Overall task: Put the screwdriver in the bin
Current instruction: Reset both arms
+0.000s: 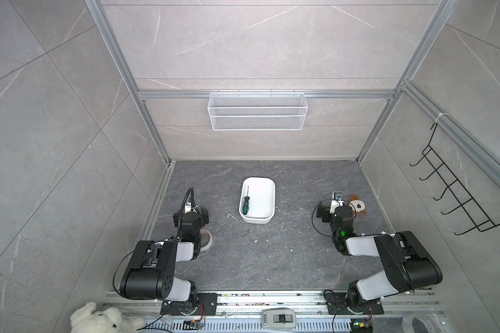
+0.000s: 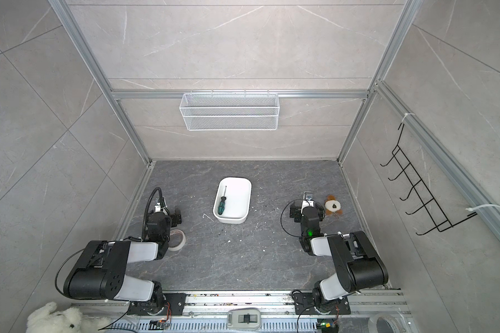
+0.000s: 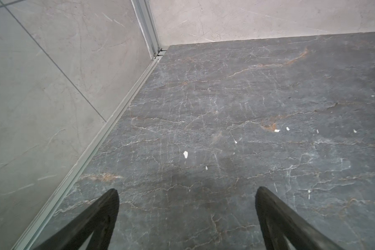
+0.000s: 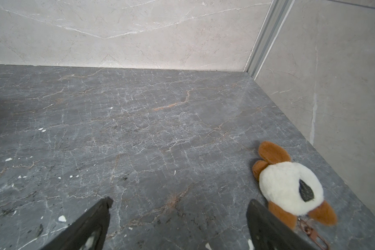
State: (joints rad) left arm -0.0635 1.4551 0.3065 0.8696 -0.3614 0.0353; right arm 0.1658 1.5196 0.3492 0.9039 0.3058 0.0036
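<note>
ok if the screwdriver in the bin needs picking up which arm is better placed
Left, probably. The screwdriver lies in the bin along the wall on the left arm's side, nearer the left gripper, which is open over bare floor. The right gripper is open too, but farther off, beside a plush toy.

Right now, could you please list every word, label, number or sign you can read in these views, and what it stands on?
None can be read.
The screwdriver, the bin and the plush toy show no lettering.
Small marks on the left arm are too small to read.
</note>
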